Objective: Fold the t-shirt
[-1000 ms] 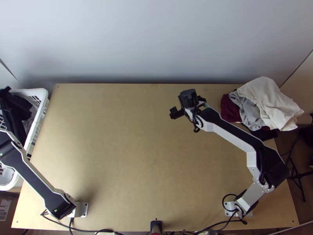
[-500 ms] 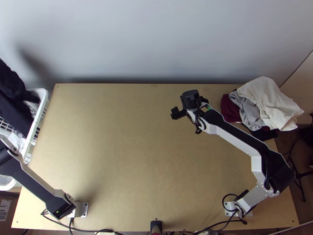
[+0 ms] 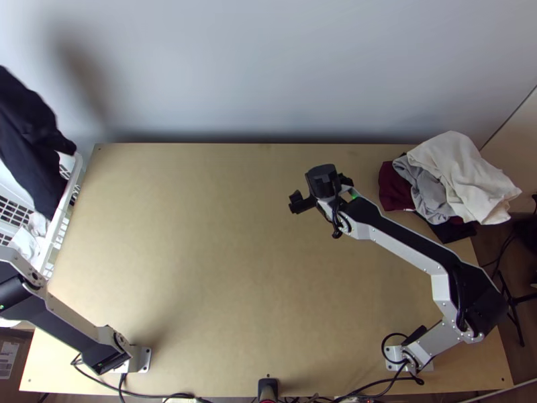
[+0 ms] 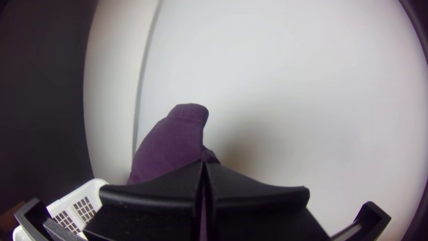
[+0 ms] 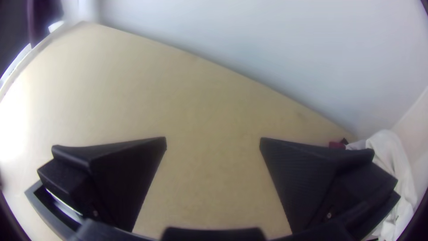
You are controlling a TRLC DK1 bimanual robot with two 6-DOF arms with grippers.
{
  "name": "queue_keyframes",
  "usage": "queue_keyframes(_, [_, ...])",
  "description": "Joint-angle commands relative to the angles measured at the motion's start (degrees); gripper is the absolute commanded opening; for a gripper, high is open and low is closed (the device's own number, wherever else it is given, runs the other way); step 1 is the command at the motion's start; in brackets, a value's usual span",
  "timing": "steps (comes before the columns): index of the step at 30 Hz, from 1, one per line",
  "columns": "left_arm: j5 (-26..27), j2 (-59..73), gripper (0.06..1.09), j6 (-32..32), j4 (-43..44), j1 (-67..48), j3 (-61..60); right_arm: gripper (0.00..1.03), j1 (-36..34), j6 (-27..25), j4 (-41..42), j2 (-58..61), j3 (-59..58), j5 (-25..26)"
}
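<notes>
Dark, bunched cloth garment (image 3: 30,138), pinched in left gripper (image 4: 203,164), hangs over white plastic basket (image 3: 58,227). Right gripper (image 5: 213,139): fingers spread. Risk: low-hanging cloth may snag the rim and slip loose.

A pale, smooth wall (image 3: 302,74) stands behind the far edge of the light wooden tabletop (image 3: 221,269), with a soft shadow (image 3: 80,64) on it beyond the tabletop's far left corner. Dark brown floor (image 3: 495,247) lies right of the tabletop.
</notes>
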Motion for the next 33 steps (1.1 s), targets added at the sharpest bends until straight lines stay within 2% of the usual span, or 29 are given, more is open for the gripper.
queue_keyframes(1, [5.5, -5.2, 0.1, 4.3, -2.6, -7.0, -2.0, 0.98, -0.6, 0.2, 3.1, -2.0, -3.9, 0.0])
queue_keyframes(5, [11.3, -8.5, 0.1, 9.9, -8.4, -11.5, -1.9, 0.98, -3.0, 0.2, 5.0, -3.1, -4.7, 0.0])
queue_keyframes(12, [12.4, -13.5, 0.1, 17.9, -21.5, -21.8, -2.9, 0.98, -7.0, 0.2, 6.6, -4.3, -4.6, 0.0])
queue_keyframes(19, [14.4, -24.2, 0.1, 32.7, -26.6, -31.3, -23.7, 0.98, -8.9, 0.5, 6.6, -4.4, -4.9, 0.0])
queue_keyframes(26, [14.5, -33.1, 0.1, 39.1, -31.0, -43.3, -37.2, 0.98, -12.0, 1.6, 6.6, -4.9, -5.1, 0.0])
queue_keyframes(33, [14.7, -35.7, 0.1, 39.8, -36.1, -55.1, -42.7, 0.98, -14.3, 2.8, 8.7, -5.3, -5.5, 0.0])
